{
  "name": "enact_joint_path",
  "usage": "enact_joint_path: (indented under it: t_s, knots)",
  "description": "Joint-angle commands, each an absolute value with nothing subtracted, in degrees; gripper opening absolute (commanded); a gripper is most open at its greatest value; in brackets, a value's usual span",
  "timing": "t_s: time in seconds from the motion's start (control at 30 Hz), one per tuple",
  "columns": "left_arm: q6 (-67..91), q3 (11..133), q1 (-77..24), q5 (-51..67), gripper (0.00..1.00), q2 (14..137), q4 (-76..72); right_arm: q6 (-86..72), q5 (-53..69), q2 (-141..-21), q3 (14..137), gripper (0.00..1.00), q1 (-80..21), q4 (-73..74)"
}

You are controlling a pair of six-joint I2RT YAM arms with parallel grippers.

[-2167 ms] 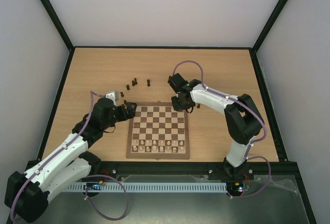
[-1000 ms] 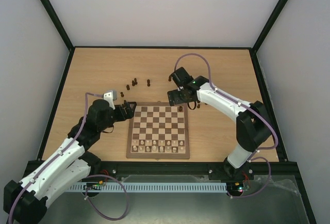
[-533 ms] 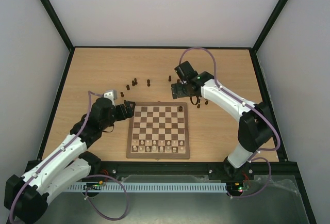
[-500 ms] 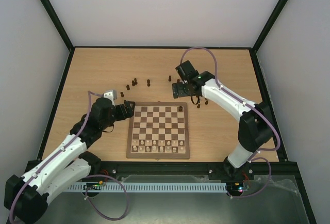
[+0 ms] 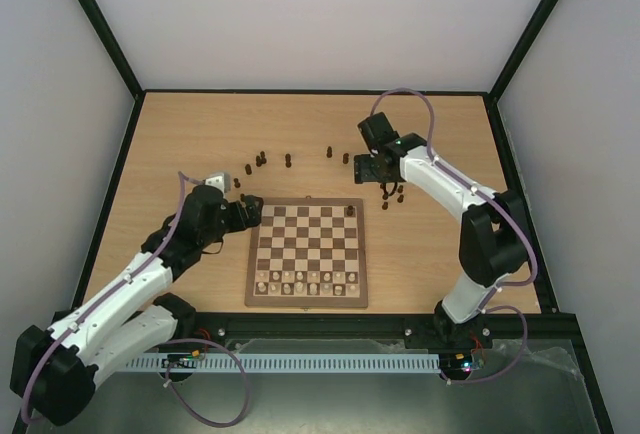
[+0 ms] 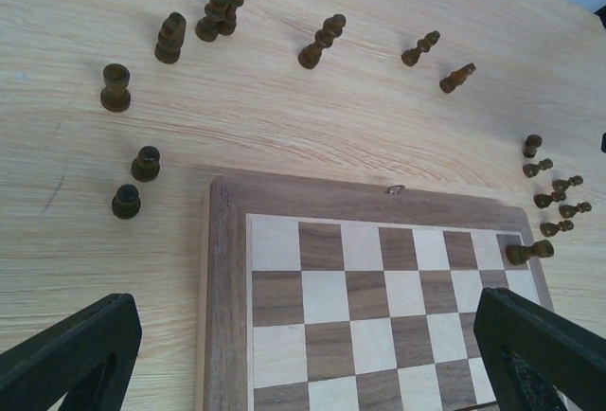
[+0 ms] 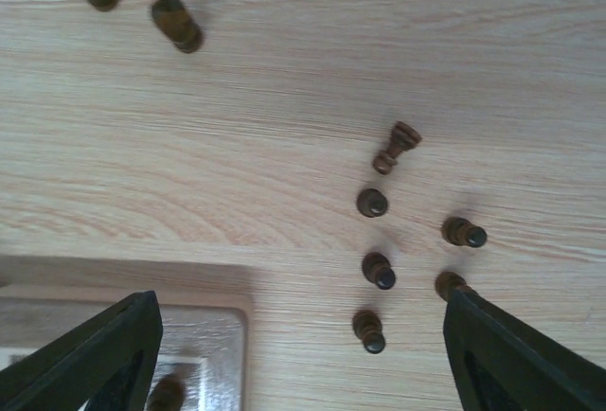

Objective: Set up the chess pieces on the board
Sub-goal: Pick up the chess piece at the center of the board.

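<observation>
The board (image 5: 306, 201) lies mid-table, with pale chessmen along its near rows. One dark chess piece (image 5: 350, 211) stands on its far right corner square, also seen in the left wrist view (image 6: 528, 252). Other dark chess pieces (image 5: 260, 160) are scattered on the table behind the board, and several pawns (image 5: 392, 194) stand off its far right corner. My right gripper (image 5: 371, 168) hovers open above those pawns (image 7: 379, 271), holding nothing. My left gripper (image 5: 250, 212) is open and empty at the board's far left corner (image 6: 227, 288).
Three dark pieces (image 6: 125, 201) stand just left of the board's far left corner. Two more dark pieces (image 7: 177, 24) lie just left of the right gripper. Black frame rails edge the table (image 5: 440, 129).
The right gripper drew away from the board's far right corner, leaving a dark piece standing there, and moved right and back over the pawn cluster. The left arm barely shifted.
</observation>
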State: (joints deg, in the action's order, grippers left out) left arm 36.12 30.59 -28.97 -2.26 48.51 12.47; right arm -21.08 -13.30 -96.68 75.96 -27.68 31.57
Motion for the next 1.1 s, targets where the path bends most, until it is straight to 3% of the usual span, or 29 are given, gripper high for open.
enact_joint_path:
  t_s: [0.0,0.43,0.63,1.07]
  knots:
    - [34.98,31.98,-29.18,-0.52,1.0,49.36,12.0,-22.1,-14.89,-97.96,73.39,0.8,-25.92,32.15]
    - [34.91,31.37,-29.18,0.89,1.0,49.09,10.9,-22.3,-13.71,-104.39,72.76,0.54,-17.92,30.61]
    - [34.89,31.32,-29.14,1.48,0.99,49.44,10.64,-22.5,-13.34,-105.18,72.73,0.52,-14.77,29.83]
    - [35.06,31.1,-29.18,1.58,0.99,49.19,10.41,-22.32,-12.11,-107.85,73.67,0.34,-14.05,29.72]
